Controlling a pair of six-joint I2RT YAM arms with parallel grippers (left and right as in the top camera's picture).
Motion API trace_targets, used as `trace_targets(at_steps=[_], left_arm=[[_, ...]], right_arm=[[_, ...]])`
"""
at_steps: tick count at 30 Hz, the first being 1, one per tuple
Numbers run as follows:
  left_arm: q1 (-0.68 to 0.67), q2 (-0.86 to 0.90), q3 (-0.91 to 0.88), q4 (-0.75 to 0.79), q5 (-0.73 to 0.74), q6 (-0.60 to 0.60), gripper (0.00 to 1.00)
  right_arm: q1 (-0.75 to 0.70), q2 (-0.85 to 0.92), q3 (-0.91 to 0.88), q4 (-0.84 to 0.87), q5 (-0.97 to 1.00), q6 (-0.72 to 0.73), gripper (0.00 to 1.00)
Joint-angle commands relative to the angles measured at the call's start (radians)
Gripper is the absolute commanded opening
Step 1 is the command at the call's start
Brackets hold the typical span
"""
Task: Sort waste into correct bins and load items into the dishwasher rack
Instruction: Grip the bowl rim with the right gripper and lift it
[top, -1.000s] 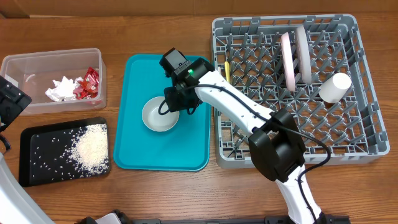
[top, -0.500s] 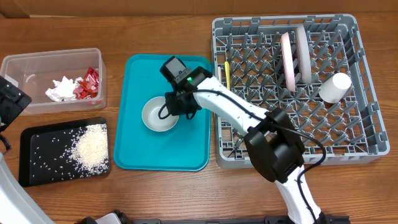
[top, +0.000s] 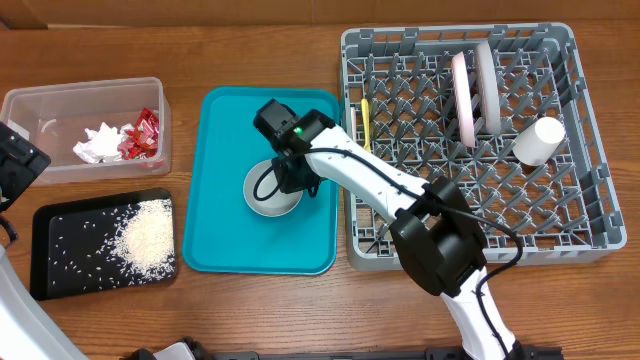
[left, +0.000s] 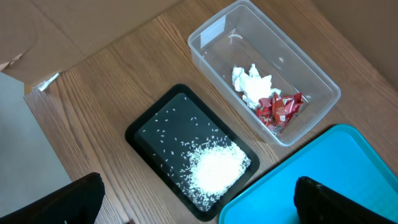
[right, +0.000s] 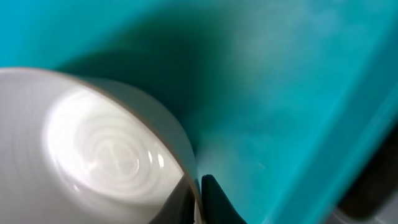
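My right gripper (top: 290, 181) is shut on the right rim of the pale bowl (top: 266, 194), which is on the teal tray (top: 220, 240). In the right wrist view one finger (right: 199, 199) is inside the bowl (right: 93, 155) and one outside. The dishwasher rack (top: 590, 230) holds two upright plates (top: 462, 95) (top: 487, 85), a white cup (top: 538, 140) and yellow cutlery (top: 366, 118). The clear tub (top: 60, 95) holds the napkin (top: 98, 143) and red wrappers (top: 142, 135). The black tray (top: 60, 225) holds rice (top: 148, 240). My left gripper (left: 199, 208) is open and empty above the bins.
The left wrist view shows the tub (left: 205, 37), the black tray (left: 149, 130) with rice (left: 214, 171), and a corner of the teal tray (left: 323, 162). The teal tray lies between the bins and the rack. Brown cardboard runs along the far table edge.
My right gripper has closed on the bowl's rim and shifted the bowl a little to the right and towards the front of the teal tray. The left arm has not moved.
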Motion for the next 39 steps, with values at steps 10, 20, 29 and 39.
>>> trace_targets(at_steps=[10, 20, 29, 39], left_arm=[[0.004, 0.000, 0.017, 0.002, -0.004, -0.008, 1.00], [0.004, 0.000, 0.017, 0.002, -0.004, -0.008, 1.00], [0.004, 0.000, 0.017, 0.002, -0.004, -0.008, 1.00], [0.004, 0.000, 0.017, 0.001, -0.004, -0.008, 1.00]], right_arm=[[0.110, -0.055, 0.315, -0.272, 0.243, -0.035, 0.17], [-0.026, -0.012, 0.029, -0.040, -0.072, -0.108, 0.38], [-0.064, -0.005, -0.021, 0.035, -0.222, -0.142, 0.31], [-0.065, -0.005, -0.073, 0.064, -0.175, -0.141, 0.04]])
